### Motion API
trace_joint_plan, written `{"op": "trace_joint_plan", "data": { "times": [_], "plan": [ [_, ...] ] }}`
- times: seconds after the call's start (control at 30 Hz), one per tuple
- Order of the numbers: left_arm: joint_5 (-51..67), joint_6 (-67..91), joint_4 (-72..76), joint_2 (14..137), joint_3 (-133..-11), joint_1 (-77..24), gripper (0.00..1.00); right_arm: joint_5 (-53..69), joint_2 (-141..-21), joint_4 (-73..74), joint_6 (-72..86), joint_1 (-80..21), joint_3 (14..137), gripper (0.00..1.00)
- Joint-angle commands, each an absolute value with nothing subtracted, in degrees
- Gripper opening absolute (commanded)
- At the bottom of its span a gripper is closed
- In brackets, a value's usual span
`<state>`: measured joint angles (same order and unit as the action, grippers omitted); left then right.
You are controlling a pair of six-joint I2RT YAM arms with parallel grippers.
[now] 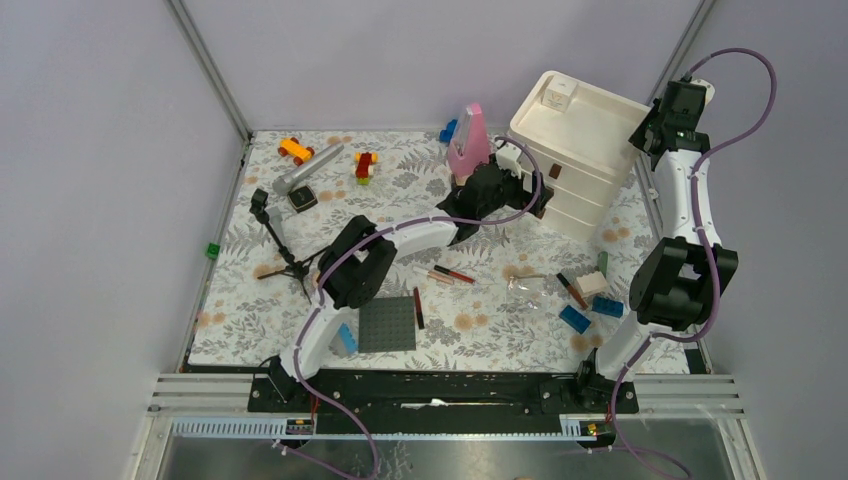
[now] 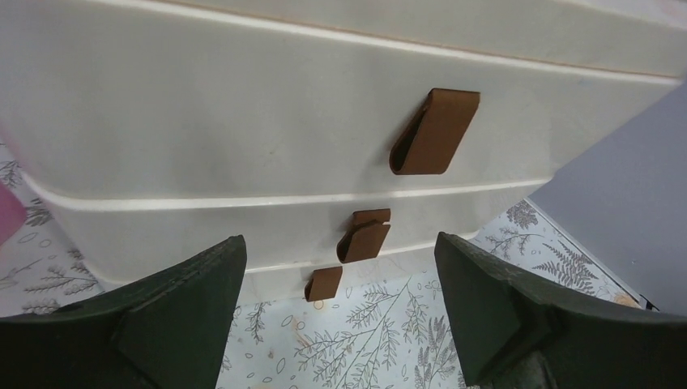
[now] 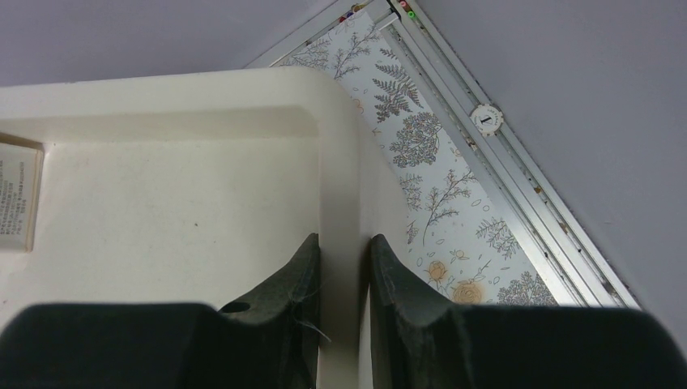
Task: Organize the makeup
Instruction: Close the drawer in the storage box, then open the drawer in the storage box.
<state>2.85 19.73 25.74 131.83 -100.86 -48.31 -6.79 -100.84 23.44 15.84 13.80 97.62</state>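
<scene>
1. First, the overhead view: the white drawer unit (image 1: 585, 140) stands at the far right of the surface (image 1: 400, 180), and its drawers look shut. The makeup (image 1: 572, 290) lies well apart from it, nearer you, including a red-and-black stick (image 1: 452, 273) and a beige sponge block (image 1: 592, 283). Open a drawer before you fetch anything.
2. Left wrist view: your left tool (image 2: 339, 251) is released, jaws wide, facing the drawer fronts without touching them. Of the brown pull tabs (image 2: 435, 131), the middle tab (image 2: 366, 235) sits most nearly between the jaws. Pick one tab, centre on it, advance until it lies between the fingers, then close and draw straight outward.
3. Right wrist view: your right tool (image 3: 344, 251) is clenched on the unit's top rim (image 3: 332, 162). Use that hold to brace the unit, so that it does not slide with the pull.
</scene>
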Motion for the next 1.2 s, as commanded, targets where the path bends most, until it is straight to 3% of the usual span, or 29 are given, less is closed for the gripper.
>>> {"op": "trace_joint_plan", "data": {
  "times": [0.0,0.33,0.67,1.0,1.17],
  "plan": [
    [5.12,20.86,24.06,134.89,-106.45,-48.25,0.92,4.87,-100.55,27.96,20.58,11.78,95.62,0.00],
    [5.37,22.46,19.27,141.39,-115.60,-48.25,0.86,5.09,-100.37,28.00,20.56,11.78,95.61,0.00],
    [6.32,24.68,20.97,141.77,-116.68,-48.25,0.67,5.10,-100.57,28.00,20.39,11.78,95.47,0.00],
    [8.84,28.28,24.04,140.31,-114.36,-48.25,0.40,5.19,-100.86,27.41,20.29,11.78,94.48,0.00],
    [9.29,29.34,24.31,140.49,-114.82,-48.25,0.51,5.44,-100.99,27.40,20.39,11.78,94.65,0.00]
  ]
}}
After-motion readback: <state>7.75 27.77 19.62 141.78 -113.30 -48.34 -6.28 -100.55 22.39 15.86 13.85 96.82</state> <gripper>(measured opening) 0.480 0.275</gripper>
